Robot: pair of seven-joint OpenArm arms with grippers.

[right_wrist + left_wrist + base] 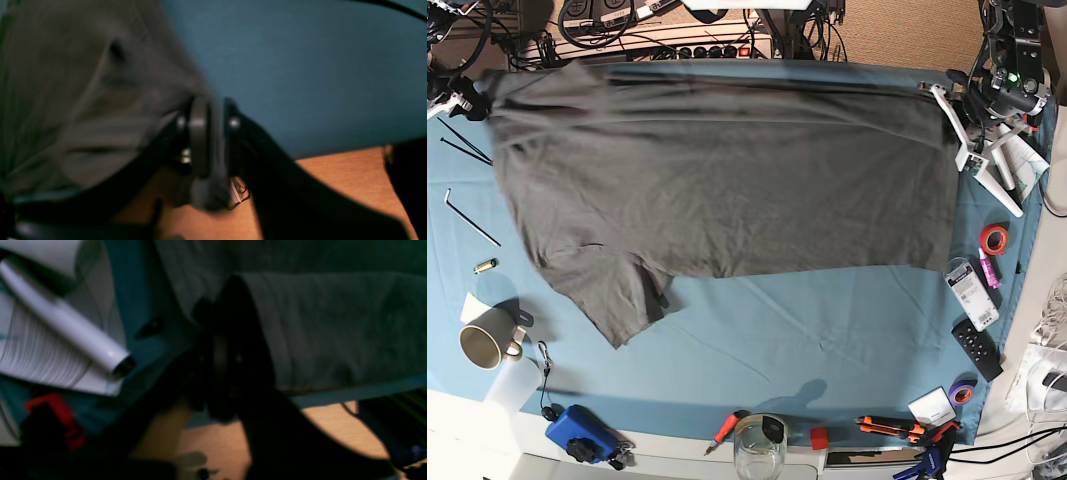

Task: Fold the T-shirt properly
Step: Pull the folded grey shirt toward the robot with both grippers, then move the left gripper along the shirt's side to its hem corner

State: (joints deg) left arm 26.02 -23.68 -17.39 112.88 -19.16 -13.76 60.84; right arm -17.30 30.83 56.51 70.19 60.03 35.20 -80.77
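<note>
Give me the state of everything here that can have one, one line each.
T-shirt: spread out flat, one sleeve sticking out, not yet folded small.
Right gripper: closed on the T-shirt's edge, cloth between its jaws.
Left gripper: at the T-shirt's edge; nearly shut.
Mug: upright.
Glass: upright.
</note>
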